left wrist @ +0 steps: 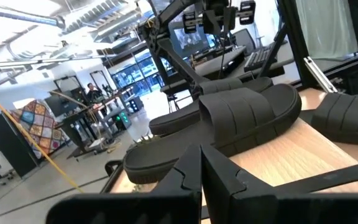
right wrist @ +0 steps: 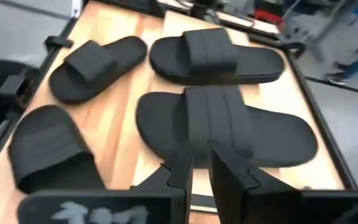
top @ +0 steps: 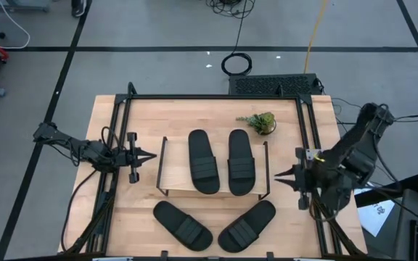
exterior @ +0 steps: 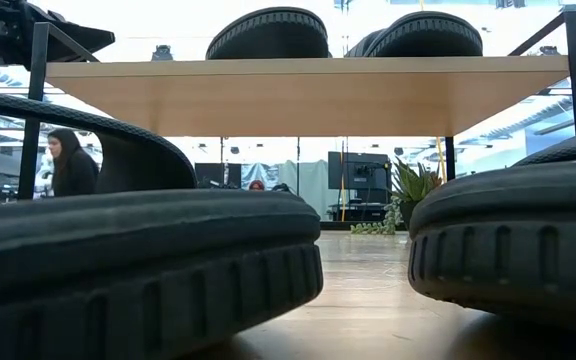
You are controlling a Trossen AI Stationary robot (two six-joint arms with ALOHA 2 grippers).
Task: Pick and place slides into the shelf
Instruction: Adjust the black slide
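The black ribbed-strap slide sandal (top: pixel 247 226), angled toward two o'clock, is lain nearest at seven o'clock from the right gripper (top: pixel 279 175), fingers slightly apart.

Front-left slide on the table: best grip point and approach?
Pinch the wide ribbed strap of the front-left slide from above, fingers across it. It lies flat, sole down, angled, apart from its neighbour; the strap arches clear of the footbed. The left hand, shut, is nearer.

Left arm (top: pixel 78 147): slim black jointed links, with thin black cables looped alongside.
Right arm (top: pixel 354 156): bulkier black links; a pale plate near the wrist.
Left gripper (top: pixel 151 156): two black pointed fingers on a crossbar.
Right gripper (top: pixel 278 176): black, same tapered form.
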